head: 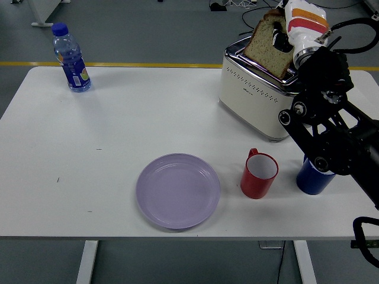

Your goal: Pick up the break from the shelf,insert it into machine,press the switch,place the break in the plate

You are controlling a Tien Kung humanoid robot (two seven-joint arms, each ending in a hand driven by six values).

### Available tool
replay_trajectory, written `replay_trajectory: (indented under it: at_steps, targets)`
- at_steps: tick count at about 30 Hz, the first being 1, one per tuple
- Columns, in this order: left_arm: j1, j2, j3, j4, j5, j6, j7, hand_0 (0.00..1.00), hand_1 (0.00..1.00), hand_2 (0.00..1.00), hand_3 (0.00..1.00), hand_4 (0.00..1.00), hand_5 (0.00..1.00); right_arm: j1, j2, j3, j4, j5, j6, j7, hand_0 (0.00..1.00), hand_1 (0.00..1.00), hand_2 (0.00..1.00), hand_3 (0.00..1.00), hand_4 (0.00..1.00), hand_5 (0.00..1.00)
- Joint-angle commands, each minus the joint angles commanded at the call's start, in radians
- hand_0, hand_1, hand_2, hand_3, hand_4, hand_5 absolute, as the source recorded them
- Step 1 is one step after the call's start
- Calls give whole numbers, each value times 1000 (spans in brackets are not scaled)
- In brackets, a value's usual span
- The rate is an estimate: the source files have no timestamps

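A slice of brown bread [266, 47] hangs tilted just over the top of the cream and chrome toaster [251, 94] at the back right of the table. My right hand [283, 36] is shut on the slice, its dark fingers pressed on the bread's face below a white and orange wrist. The black right arm [331, 136] reaches up from the lower right and hides the toaster's right end. A lilac plate [177, 190] lies near the front edge, left of the mugs. The left arm does not show.
A red mug [259, 174] stands in front of the toaster, with a blue mug [309, 177] to its right, partly behind my arm. A water bottle [70, 58] stands at the back left. Cables lie on the floor beyond the table.
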Motion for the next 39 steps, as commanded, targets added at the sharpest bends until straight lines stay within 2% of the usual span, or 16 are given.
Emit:
replay_trajectory:
  at_steps: [12, 20, 24, 25, 28, 30, 31, 34, 36, 37, 39]
  targets:
    - [-2, 1, -1, 0, 1, 0, 1, 657, 587, 586, 599, 333, 940, 8, 2, 5, -24, -8, 7, -6, 326, 361, 430, 520, 343, 2]
    - [-1, -1, -3, 0, 4, 0, 2, 657, 587, 587, 599, 331, 938, 11, 18, -6, -91, -12, -21, 7, 341, 367, 435, 524, 347, 2]
    - [-1, -1, -3, 0, 3, 0, 1, 657, 587, 587, 599, 331, 938, 11, 23, -4, -112, -2, -2, 13, 341, 367, 435, 524, 347, 2]
    - [-1, -1, -3, 0, 3, 0, 1, 657, 587, 587, 600, 331, 938, 11, 23, -4, -115, 2, 3, 15, 538, 575, 628, 725, 579, 2]
    - [-2, -1, -2, 0, 4, 0, 1, 657, 587, 587, 600, 331, 938, 11, 25, -4, -127, 22, 65, 19, 538, 575, 628, 725, 579, 2]
    - [-3, -1, -3, 0, 5, 0, 1, 657, 587, 587, 600, 331, 938, 11, 25, -4, -128, 26, 74, 20, 538, 575, 628, 725, 579, 2]
    - [-3, -1, -3, 0, 6, 0, 1, 657, 588, 588, 600, 330, 936, 11, 25, -5, -129, 39, 84, 24, 849, 800, 938, 991, 736, 120]
    - [-3, -1, -4, 0, 7, -1, 2, 657, 588, 588, 600, 330, 936, 11, 22, -5, -129, 65, 107, 31, 849, 800, 938, 991, 736, 120]
    - [-2, -1, -3, 0, 7, -1, 2, 657, 588, 588, 600, 330, 936, 9, 21, -5, -128, 71, 98, 39, 849, 800, 938, 991, 736, 120]
    - [-2, -1, -4, 0, 7, 0, 2, 657, 587, 589, 600, 331, 938, 7, 21, -5, -128, 73, 88, 43, 932, 877, 995, 998, 774, 156]
    - [-2, -1, -4, 0, 7, -1, 2, 657, 587, 589, 600, 331, 938, 6, 20, -5, -126, 75, 74, 49, 932, 877, 995, 998, 774, 156]
